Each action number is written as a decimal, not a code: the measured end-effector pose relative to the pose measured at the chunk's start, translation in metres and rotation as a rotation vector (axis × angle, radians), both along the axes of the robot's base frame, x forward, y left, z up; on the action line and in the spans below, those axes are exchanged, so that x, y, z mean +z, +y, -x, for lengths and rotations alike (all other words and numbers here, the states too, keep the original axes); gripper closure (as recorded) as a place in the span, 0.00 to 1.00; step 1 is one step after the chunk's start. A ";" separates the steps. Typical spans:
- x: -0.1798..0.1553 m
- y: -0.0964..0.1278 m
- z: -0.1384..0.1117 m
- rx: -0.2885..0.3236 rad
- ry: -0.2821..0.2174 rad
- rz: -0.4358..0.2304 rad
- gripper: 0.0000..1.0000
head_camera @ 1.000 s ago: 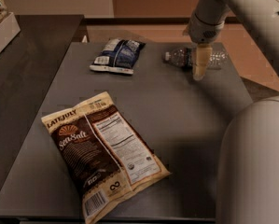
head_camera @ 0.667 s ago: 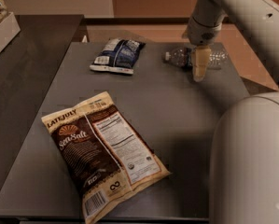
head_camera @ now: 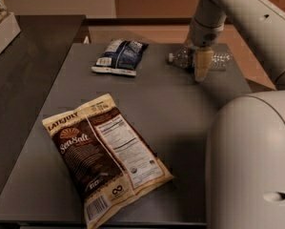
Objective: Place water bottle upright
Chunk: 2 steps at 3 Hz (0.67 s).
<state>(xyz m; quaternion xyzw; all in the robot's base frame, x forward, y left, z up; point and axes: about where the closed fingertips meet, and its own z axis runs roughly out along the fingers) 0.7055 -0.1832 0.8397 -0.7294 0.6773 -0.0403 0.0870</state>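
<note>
The water bottle point(head_camera: 182, 57) is small, clear and ribbed, and lies on its side at the far right of the grey table point(head_camera: 180, 113), white cap pointing left. My gripper point(head_camera: 201, 69) hangs from the arm straight down over the middle of the bottle. Its tan tip is in front of the bottle and reaches the table surface. It hides the bottle's label band. The rest of the bottle point(head_camera: 220, 61) shows on both sides of the gripper.
A blue-and-white snack bag point(head_camera: 120, 56) lies flat at the far middle of the table. A large brown and cream chip bag point(head_camera: 104, 156) lies flat at the near left. My white body point(head_camera: 251, 166) fills the near right. A dark counter point(head_camera: 23, 80) runs along the left.
</note>
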 end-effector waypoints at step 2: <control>0.001 0.000 0.000 0.015 0.007 -0.002 0.64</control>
